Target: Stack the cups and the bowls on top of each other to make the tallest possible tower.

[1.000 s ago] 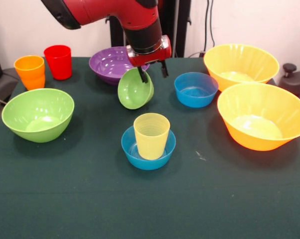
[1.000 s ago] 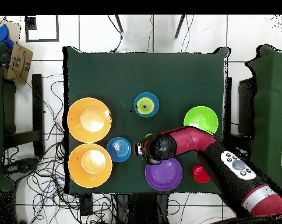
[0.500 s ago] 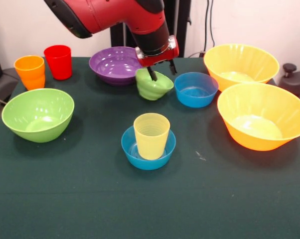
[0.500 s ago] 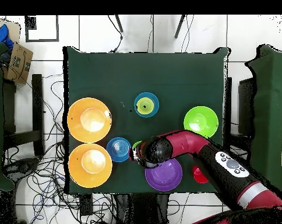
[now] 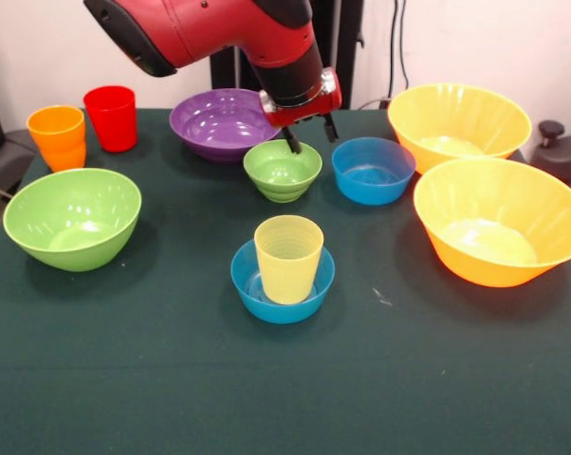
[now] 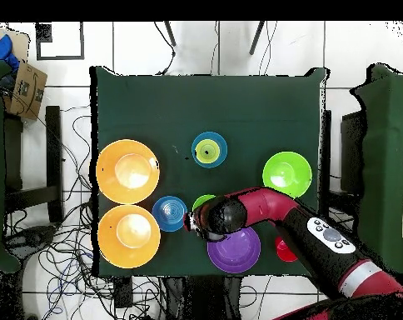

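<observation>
My gripper point(image 5: 309, 136) hangs open just behind the small green bowl point(image 5: 283, 171), one finger at its far rim. That bowl sits upright on the table and also shows in the overhead view point(image 6: 203, 202). In front of it the pale yellow cup point(image 5: 287, 257) stands inside a small blue bowl point(image 5: 282, 284); the pair shows from overhead point(image 6: 209, 150). A second small blue bowl point(image 5: 373, 170) is right of the green one. The purple bowl point(image 5: 219, 121) is behind, the orange cup point(image 5: 58, 136) and red cup point(image 5: 111, 118) at the far left. The arm's wrist hides the gripper from overhead.
A large green bowl point(image 5: 72, 218) sits at the left. Two very large orange bowls point(image 5: 458, 121) point(image 5: 500, 220) fill the right side. The dark green table point(image 5: 285, 389) extends toward the camera. Cables and chairs surround the table in the overhead view.
The small green bowl was tilted against the open gripper a second ago, swung right and down, and now rests upright on the table. The gripper moved slightly right toward the second blue bowl.
</observation>
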Robot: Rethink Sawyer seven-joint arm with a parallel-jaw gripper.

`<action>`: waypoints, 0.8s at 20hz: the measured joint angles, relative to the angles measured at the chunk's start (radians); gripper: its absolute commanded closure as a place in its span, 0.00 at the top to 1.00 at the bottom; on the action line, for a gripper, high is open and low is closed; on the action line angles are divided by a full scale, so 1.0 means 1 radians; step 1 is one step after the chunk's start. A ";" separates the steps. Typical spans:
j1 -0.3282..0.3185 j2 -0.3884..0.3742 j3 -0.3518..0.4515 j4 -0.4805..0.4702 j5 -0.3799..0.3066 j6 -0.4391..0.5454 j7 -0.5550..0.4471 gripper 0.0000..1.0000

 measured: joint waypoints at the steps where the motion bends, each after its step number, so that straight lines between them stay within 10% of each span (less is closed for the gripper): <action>1: 0.000 0.000 0.000 0.000 0.000 0.000 0.000 1.00; 16: 0.017 -0.042 0.000 0.000 -0.026 0.000 0.000 1.00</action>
